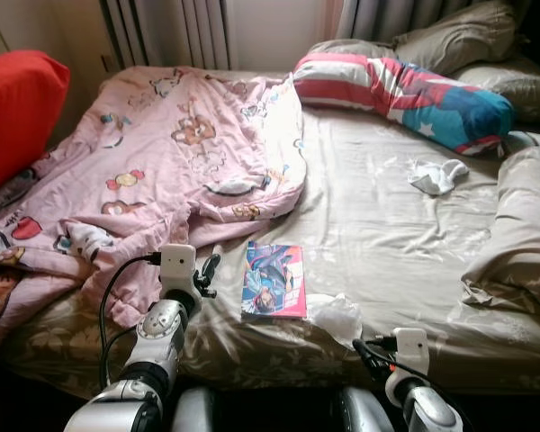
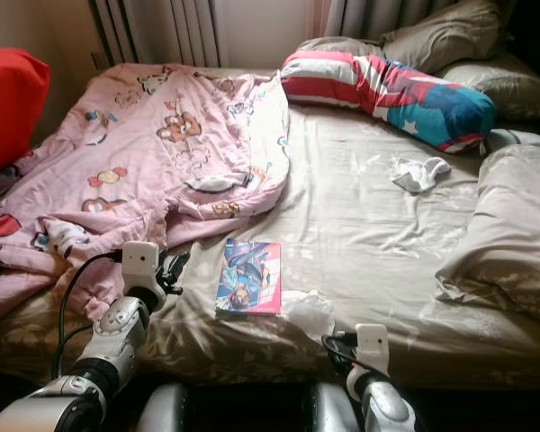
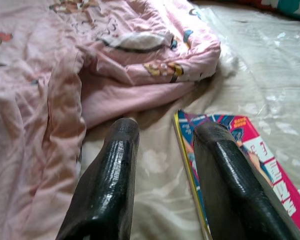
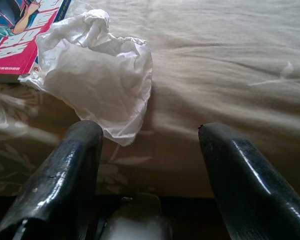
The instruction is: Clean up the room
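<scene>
A colourful comic book (image 1: 274, 280) lies flat on the beige bed sheet (image 1: 387, 234) near the bed's front edge. A crumpled white tissue (image 1: 335, 315) rests just right of it. My left gripper (image 3: 167, 131) hovers open over the sheet just left of the comic book (image 3: 240, 160), beside the pink blanket (image 1: 162, 153), with nothing between its fingers. My right gripper (image 4: 150, 130) stands open at the bed's front edge, just short of the tissue (image 4: 97, 75), not touching it. A small white cloth (image 1: 436, 175) lies farther back on the right.
A striped red, white and blue bolster (image 1: 405, 90) lies across the head of the bed with beige pillows (image 1: 522, 225) on the right. A red cushion (image 1: 18, 108) sits at the far left. Curtains and a wall close the back.
</scene>
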